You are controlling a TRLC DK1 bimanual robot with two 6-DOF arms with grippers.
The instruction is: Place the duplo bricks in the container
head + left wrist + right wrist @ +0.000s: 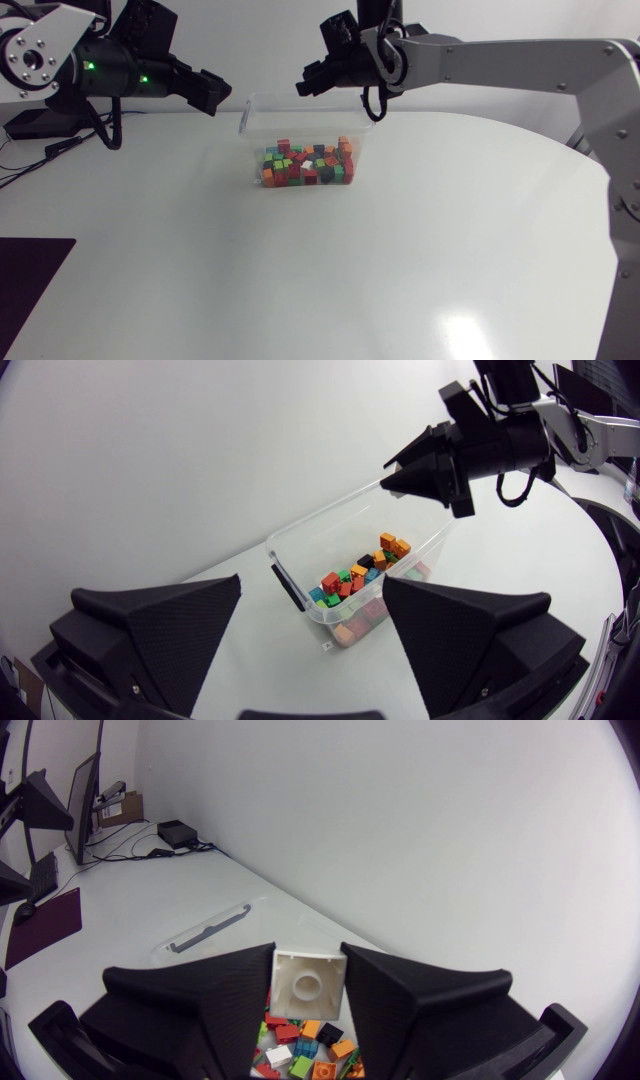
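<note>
Right end effector point(308, 960) grips a white duplo brick point(308, 985), hollow underside showing, above the clear container point(250, 112) near its far rim. Released here, it might clip the rim or bounce off the heaped coloured bricks point(305, 165). Left end effector point(214, 97) hangs wide open, empty.

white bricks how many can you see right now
2. One white brick is gripped by the right hand over the container; a second white brick lies among the coloured bricks inside it. More may be buried in the pile.
</note>
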